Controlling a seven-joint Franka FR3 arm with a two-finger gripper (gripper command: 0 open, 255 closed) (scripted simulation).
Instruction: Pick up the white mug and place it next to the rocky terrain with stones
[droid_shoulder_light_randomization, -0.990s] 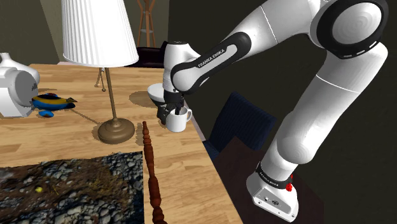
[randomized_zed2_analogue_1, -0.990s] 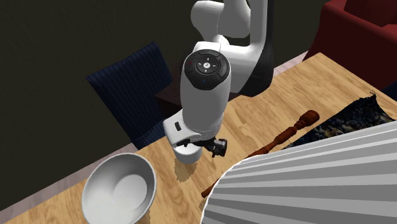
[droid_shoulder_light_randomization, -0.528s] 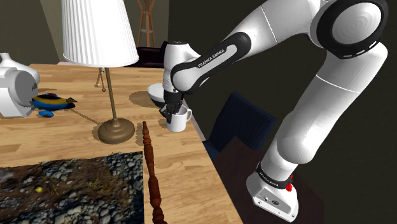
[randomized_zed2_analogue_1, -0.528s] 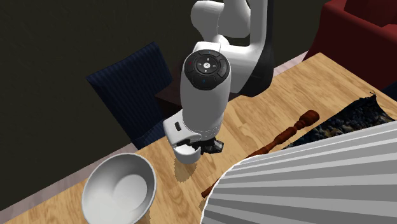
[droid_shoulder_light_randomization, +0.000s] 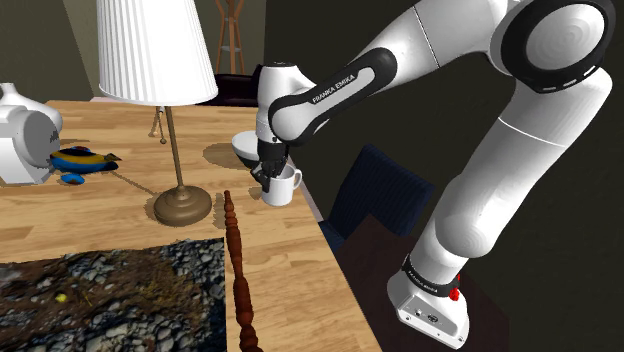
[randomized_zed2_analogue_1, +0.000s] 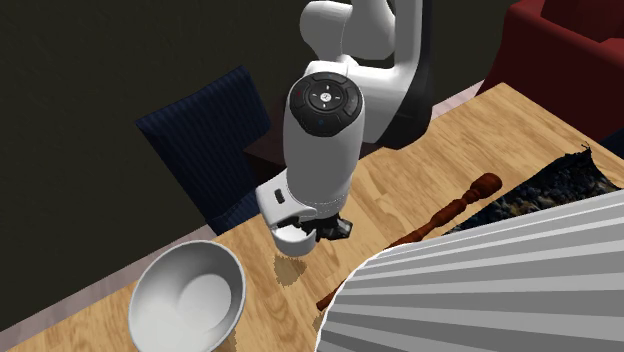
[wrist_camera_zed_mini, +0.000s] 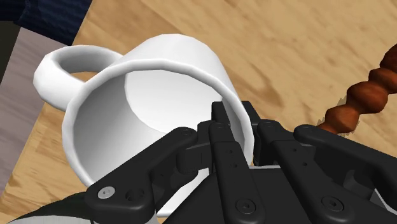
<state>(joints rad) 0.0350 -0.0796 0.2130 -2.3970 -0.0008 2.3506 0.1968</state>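
Gripper (droid_shoulder_light_randomization: 266, 174), open astride mug wall a second ago, now clenching wall of white mug (droid_shoulder_light_randomization: 283, 187), one finger inside rim, one outside. Mug seeming to be just lifting off surface (droid_shoulder_light_randomization: 290, 270) beside bowl (droid_shoulder_light_randomization: 245, 148). Grasp looking done. Lift higher likely coming next, then carry toward rocky patch (droid_shoulder_light_randomization: 100, 295), wooden spindle (droid_shoulder_light_randomization: 236, 250) lying between.

Smooth mug (wrist_camera_zed_mini: 170, 63), wood-grain table (wrist_camera_zed_mini: 289, 44)

End effector (wrist_camera_zed_mini: 233, 122) on white mug (wrist_camera_zed_mini: 153, 79) rim
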